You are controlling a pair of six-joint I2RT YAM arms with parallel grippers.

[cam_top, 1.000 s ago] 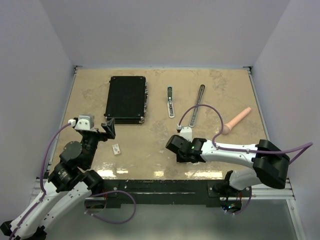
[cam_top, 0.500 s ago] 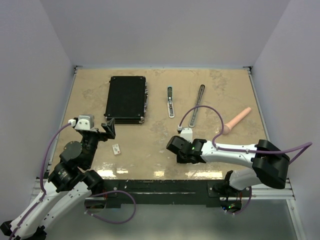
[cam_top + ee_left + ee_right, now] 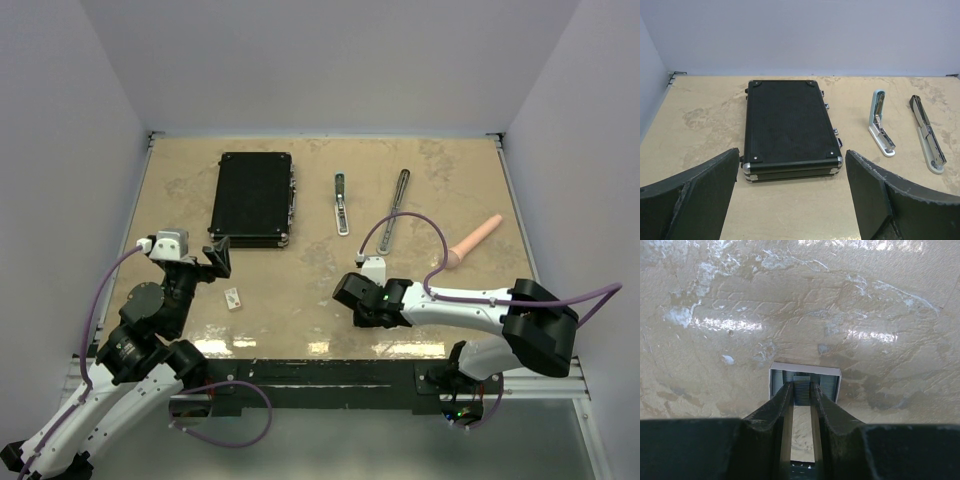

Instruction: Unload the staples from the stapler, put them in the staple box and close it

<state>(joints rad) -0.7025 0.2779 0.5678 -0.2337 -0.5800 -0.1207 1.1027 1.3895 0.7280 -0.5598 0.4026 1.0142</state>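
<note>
**Grey staples pinched in the right gripper, low over the table**

Silvery-grey staples (image 3: pixel 801 394) sit as a small block exactly between the fingertips of the right gripper (image 3: pixel 801 386). The two dark fingers (image 3: pixel 777 412) are drawn together to a narrow slot. The block fills this slot at the tips, so the gripper pinches it. In the wrist view the tips are right down at the glossy beige table (image 3: pixel 450 180); whether the block touches the surface cannot be told.

In the overhead view this gripper is near the front middle of the table. Two separate staplers, each opened out, lie well apart from it, towards the far side. The short one (image 3: pixel 881 131) lies just right of the black case (image 3: pixel 252 198). The longer one (image 3: pixel 395 210) lies to the right of the short one and does not touch it. A pink cylinder (image 3: pixel 474 242) rests near the right edge.

The left gripper (image 3: pixel 217 256) hangs with its jaws spread wide and holds nothing. It faces the case, and a small white tile (image 3: pixel 233 297) lies on the table just beside it.
</note>
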